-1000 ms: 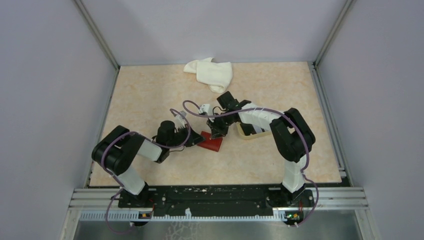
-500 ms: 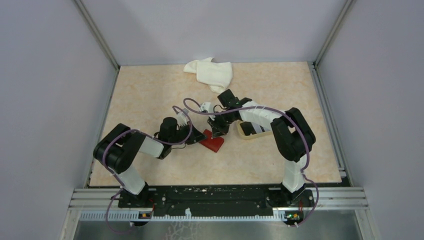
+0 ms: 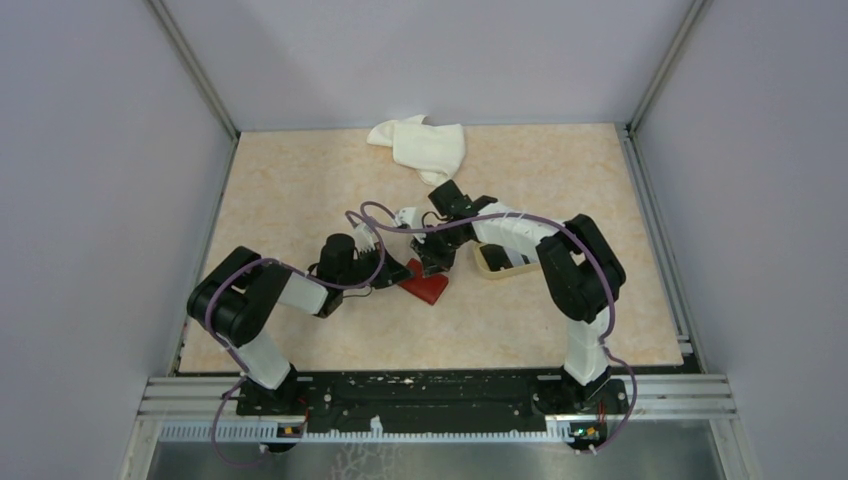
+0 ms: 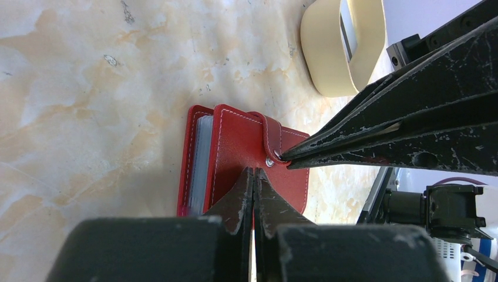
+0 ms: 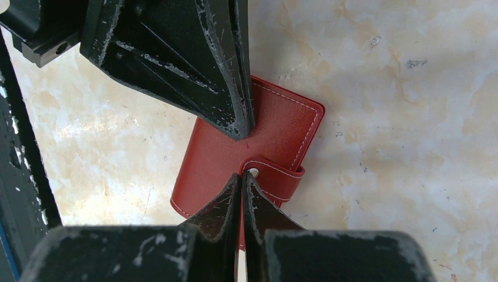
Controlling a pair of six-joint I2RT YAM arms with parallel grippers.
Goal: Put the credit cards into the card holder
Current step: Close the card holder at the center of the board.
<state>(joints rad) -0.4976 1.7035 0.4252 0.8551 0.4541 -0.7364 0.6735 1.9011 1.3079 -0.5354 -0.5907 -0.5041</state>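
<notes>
Left end effector (image 4: 253,175) closed empty, tips on cover of card holder (image 4: 232,138) lying on desk (image 4: 88,88). Right end effector (image 5: 242,178) closed empty, tips at its snap tab (image 5: 279,179)

Walls (image 3: 430,60): plain pale lavender panels on three sides.
Corner posts (image 3: 196,70): aluminium extrusion.
Tabletop (image 3: 300,180): beige, marbled (faint dark specks).
Light: even, soft shadows.

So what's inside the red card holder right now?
Pale sleeve edges show between the covers of the card holder at its open side. Whether cards sit inside is hidden by the closed top cover.
</notes>
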